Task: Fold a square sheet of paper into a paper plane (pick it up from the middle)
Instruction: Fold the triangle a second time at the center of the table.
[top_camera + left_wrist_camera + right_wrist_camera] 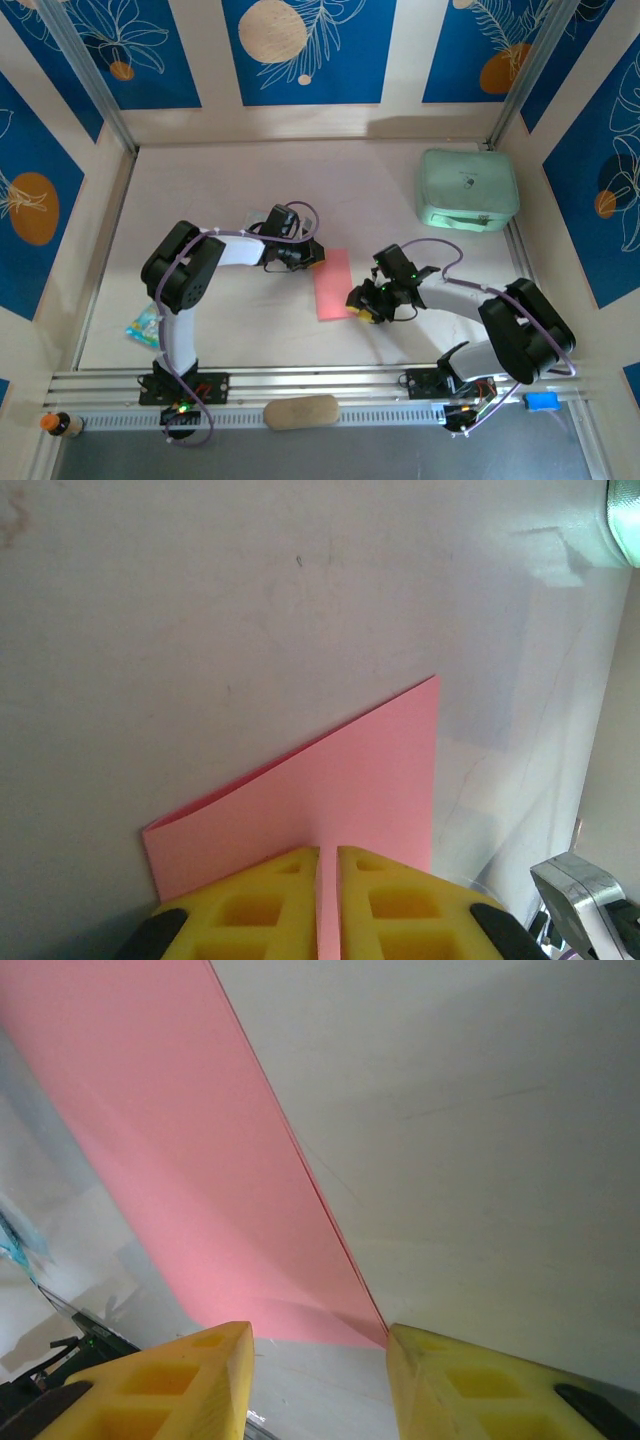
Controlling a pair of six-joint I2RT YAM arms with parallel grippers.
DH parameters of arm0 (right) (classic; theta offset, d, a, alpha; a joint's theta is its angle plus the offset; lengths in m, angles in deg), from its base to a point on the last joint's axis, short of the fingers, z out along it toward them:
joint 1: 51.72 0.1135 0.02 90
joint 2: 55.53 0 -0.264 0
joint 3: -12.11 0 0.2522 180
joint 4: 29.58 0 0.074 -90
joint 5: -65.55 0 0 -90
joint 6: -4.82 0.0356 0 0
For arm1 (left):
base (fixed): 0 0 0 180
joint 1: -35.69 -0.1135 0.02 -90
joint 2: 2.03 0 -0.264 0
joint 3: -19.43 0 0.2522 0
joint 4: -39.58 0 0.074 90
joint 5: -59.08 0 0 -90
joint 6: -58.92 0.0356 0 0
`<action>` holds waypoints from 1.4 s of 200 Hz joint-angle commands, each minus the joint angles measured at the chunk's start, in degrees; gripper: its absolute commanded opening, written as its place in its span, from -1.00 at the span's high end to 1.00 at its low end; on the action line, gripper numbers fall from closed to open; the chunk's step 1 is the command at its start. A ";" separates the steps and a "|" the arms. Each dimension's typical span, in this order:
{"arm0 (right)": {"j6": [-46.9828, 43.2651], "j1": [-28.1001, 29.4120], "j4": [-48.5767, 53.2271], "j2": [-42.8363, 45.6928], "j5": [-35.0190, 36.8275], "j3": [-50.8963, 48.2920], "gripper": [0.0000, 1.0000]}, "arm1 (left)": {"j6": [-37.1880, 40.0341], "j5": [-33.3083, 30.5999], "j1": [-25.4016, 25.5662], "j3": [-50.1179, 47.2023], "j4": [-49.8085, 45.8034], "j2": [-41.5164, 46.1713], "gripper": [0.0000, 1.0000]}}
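Your left tool (328, 858) is nearly closed, its fingertips resting on the thin salmon-pink sheet of paper (333, 284), which lies folded in half mid-desk (250, 190) between both arms. Your right tool (320, 1345) stands open at its near corner.

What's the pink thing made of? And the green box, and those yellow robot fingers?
The pink sheet looks like thin matte paper: it lies folded flat with a sharp edge. The green case seems to be soft fabric or plastic, hard to tell. The yellow fingers look like moulded plastic or rubber, with hollow pockets.
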 commanded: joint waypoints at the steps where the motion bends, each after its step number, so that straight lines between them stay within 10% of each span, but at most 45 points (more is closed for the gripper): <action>1: -0.22 1.10 -5.63 -2.03 -1.56 1.36 0.19 | -0.12 -0.77 -0.24 -1.59 -3.37 -2.59 0.76; 280: -2.95 0.13 -4.54 1.91 -3.45 4.60 0.11 | -0.55 -0.02 -0.24 -1.94 -2.43 -3.16 0.75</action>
